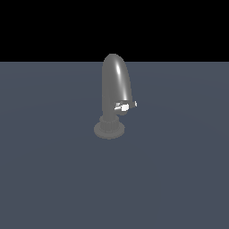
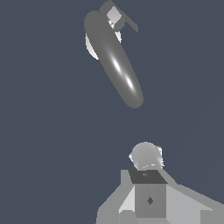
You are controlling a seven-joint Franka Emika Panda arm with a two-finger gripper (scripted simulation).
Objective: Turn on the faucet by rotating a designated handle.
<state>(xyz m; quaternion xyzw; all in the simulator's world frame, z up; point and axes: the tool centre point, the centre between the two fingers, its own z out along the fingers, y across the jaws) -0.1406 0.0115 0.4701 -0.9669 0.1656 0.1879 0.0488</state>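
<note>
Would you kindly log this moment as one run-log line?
phase: approach | faucet: upright on base | handle: untouched | end effector: not seen at faucet, state unclear

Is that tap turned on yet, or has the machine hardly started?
Hardly started, it seems. Nothing looks done: in the exterior view the faucet stands alone, and nothing touches its small silver handle. No water is visible. In hand: the wrist view looks down on the faucet from a distance, so the arm is apart from it; whether the gripper is open is unclear. Left: approach, reach the handle and rotate it.
</note>
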